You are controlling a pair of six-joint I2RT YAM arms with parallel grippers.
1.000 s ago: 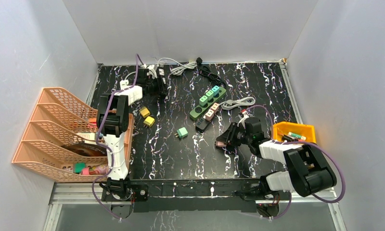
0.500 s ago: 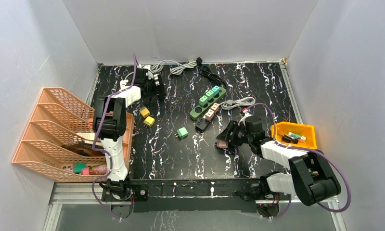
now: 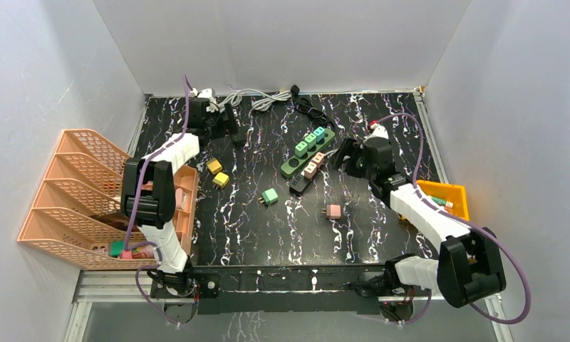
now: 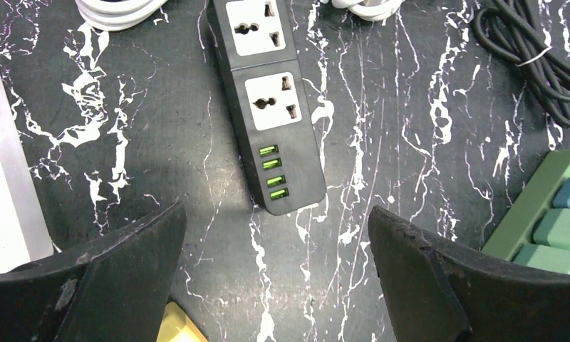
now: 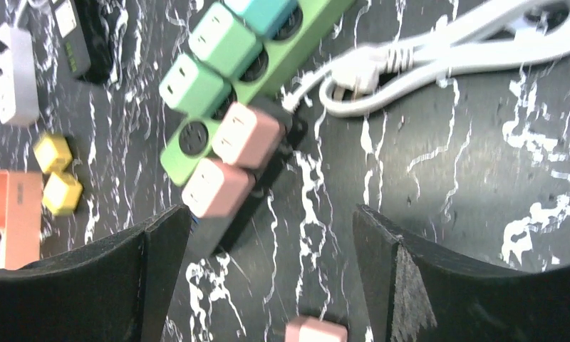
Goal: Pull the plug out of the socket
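Left gripper [image 4: 275,221]: that's mine, jaws spread wide, nothing between them, hovering over the marbled black table [image 4: 410,142].
Black power strip [image 4: 300,164]: dead ahead, two white sockets [image 4: 271,103], both empty, four green USB ports [image 4: 271,173] at its near end.
Green power strip [image 4: 517,228]: peeking in at the right edge, teal plugs [image 4: 563,228] seated in it.
Cables: white coil [image 4: 118,11] top left, black cable [image 4: 531,64] top right.
Yellow block [image 4: 175,331]: bottom edge, just beside my finger [image 4: 90,278].

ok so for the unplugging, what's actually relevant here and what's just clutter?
Job: pink plugs seated in black strip; green strip beside it; right claw, open above them.
Lying about: yellow plugs, orange bin, pink rack, white cable.
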